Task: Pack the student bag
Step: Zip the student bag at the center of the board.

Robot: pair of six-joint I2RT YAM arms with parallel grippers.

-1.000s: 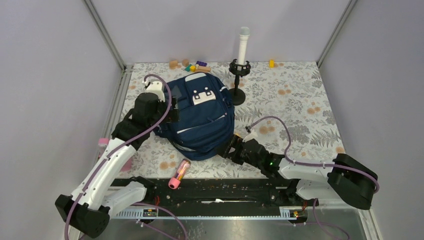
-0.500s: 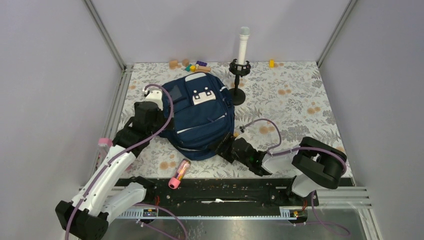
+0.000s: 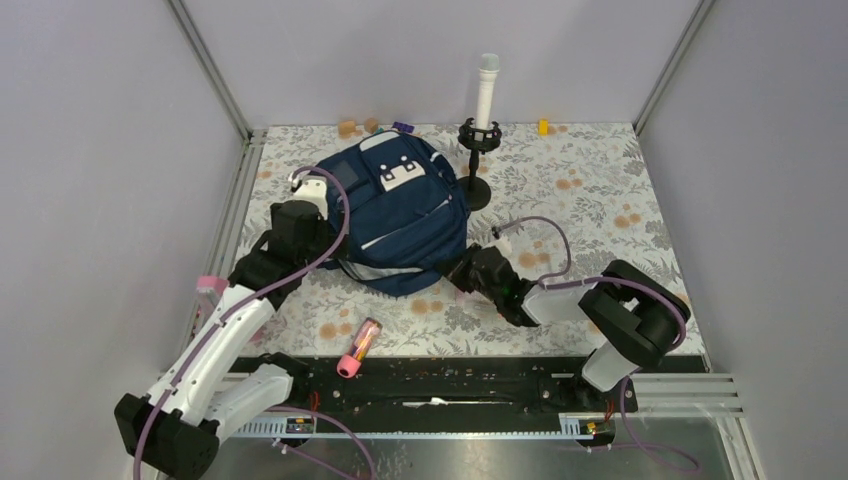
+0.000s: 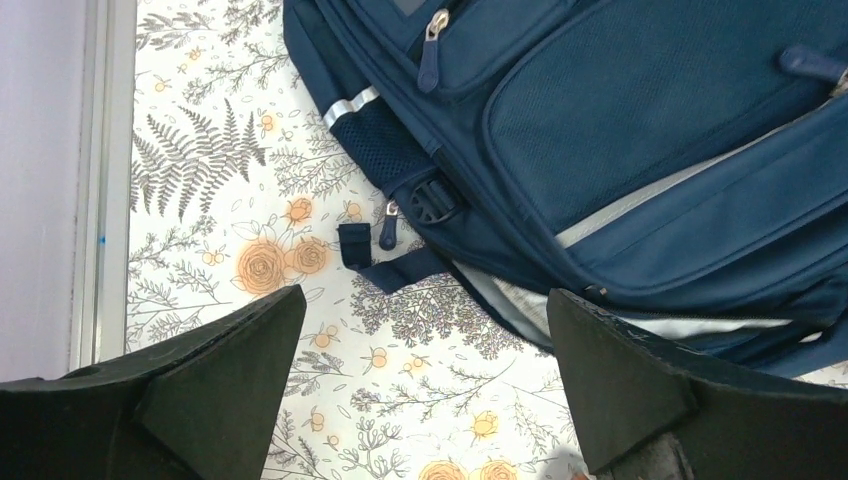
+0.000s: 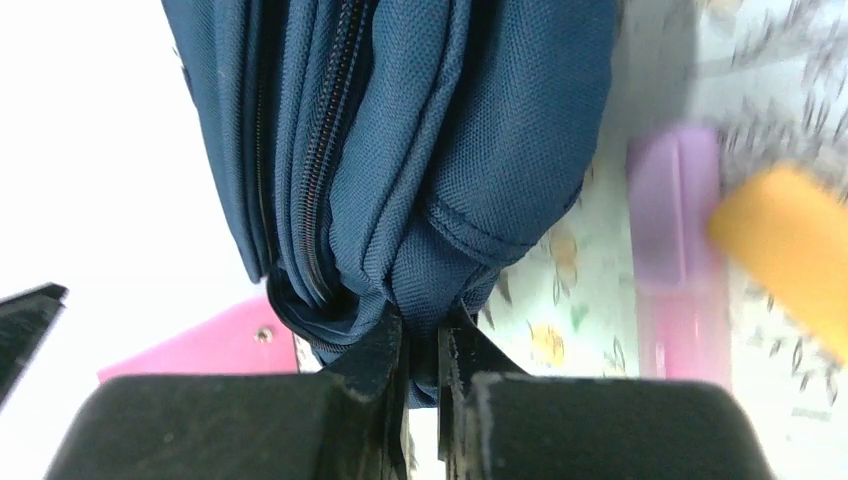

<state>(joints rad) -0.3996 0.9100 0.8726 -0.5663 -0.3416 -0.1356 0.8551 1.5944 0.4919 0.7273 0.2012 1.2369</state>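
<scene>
On floral table (image 3: 600, 190), navy bag (image 3: 400, 215), white trim

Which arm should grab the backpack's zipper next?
Left, probably. The left jaws hang open and free beside the backpack, a zipper pull just ahead of them. The right jaws are shut on the bag's fabric.

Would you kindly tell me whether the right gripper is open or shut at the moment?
Shut: in the right wrist view the right gripper has its jaws pinched on a fold of the student bag.
</scene>
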